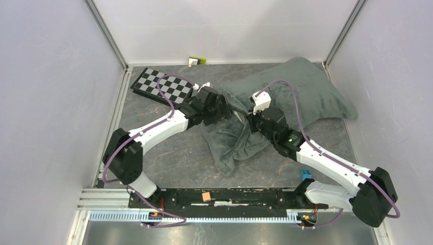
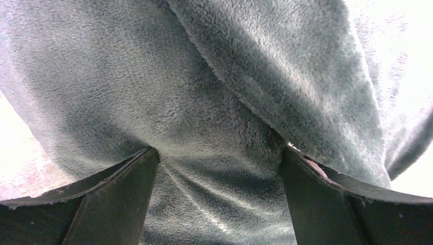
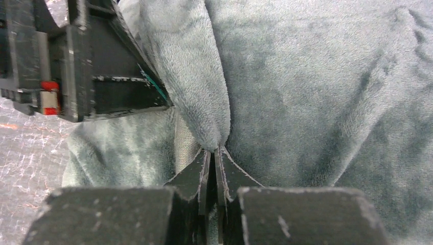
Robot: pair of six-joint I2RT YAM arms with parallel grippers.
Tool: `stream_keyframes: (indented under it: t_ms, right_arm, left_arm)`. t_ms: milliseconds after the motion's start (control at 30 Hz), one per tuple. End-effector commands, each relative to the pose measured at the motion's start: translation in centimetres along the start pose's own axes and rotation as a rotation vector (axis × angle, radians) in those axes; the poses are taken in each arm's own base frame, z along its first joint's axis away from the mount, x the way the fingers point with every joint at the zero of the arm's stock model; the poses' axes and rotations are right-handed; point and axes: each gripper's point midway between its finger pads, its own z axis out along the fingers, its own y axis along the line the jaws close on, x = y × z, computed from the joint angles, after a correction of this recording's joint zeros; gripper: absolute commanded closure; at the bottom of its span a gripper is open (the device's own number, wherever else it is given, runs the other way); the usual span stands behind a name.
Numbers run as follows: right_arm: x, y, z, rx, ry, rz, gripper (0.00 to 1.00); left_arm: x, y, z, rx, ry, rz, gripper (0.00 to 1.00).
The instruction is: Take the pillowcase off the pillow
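Pillowcase (image 1: 306,92): grey plush side out, sprawled across the far right of the table (image 1: 178,158). It is plump towards the far right corner and thins to a crumpled tail at table centre. What fills the plump part is hidden.

Surface: dark mottled grey table, white walls on three sides, metal rail along the near edge. A checkerboard (image 1: 163,86) lies flat at far left, and a small yellow-green and white object (image 1: 196,60) sits against the far wall. A blue block (image 1: 305,174) and an orange block (image 1: 206,196) are near the arm bases.

Views: only the top camera shows the full spread of the cloth and both arms converging on its middle. The wrist cameras show pile texture and contact that the top view cannot resolve.

Left gripper (image 2: 217,168): fingers (image 2: 117,199) set wide apart, with plush bunched in the gap and touching both inner faces. A fold drapes over the right-hand finger. Not clamped.

Right gripper (image 3: 213,153): fingers pressed together, pinching the bottom edge of a raised fold of the pillowcase. The left gripper's body is just beside that fold, on its left in the right wrist view.
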Motion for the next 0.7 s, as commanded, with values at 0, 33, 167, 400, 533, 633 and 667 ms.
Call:
stream_keyframes:
  t_ms: [0, 33, 167, 400, 533, 633, 667]
  right_arm:
    - [-0.9, -0.3, -0.5, 0.010, -0.056, 0.035, 0.92]
    - [-0.9, -0.8, -0.6, 0.035, -0.053, 0.034, 0.93]
    - [0.2, -3.0, -1.0, 0.149, -0.016, 0.019, 0.98]
    - [2.4, -6.2, -2.1, 0.300, 0.023, 0.020, 1.00]
    - [2.9, -5.2, -1.9, 0.235, 0.022, 0.012, 1.00]
    - [3.1, -2.9, -1.1, 0.100, 0.057, -0.030, 0.95]
    - [3.1, -2.0, -0.9, 0.044, 0.069, -0.051, 0.93]
  left_arm:
    - [0.2, 1.9, 0.4, -0.128, -0.025, 0.060, 0.06]
    - [0.0, 2.8, 0.2, -0.170, -0.038, 0.068, 0.06]
    - [0.0, 8.5, -1.3, -0.373, -0.081, 0.072, 0.16]
    - [3.5, 17.8, -2.3, -0.394, 0.004, -0.092, 0.68]
    - [4.3, 19.0, -3.2, -0.348, -0.011, -0.132, 0.86]
    - [4.9, 16.7, -3.1, -0.206, 0.021, -0.115, 0.98]
    - [5.5, 15.4, -3.0, -0.119, 0.048, -0.107, 0.98]
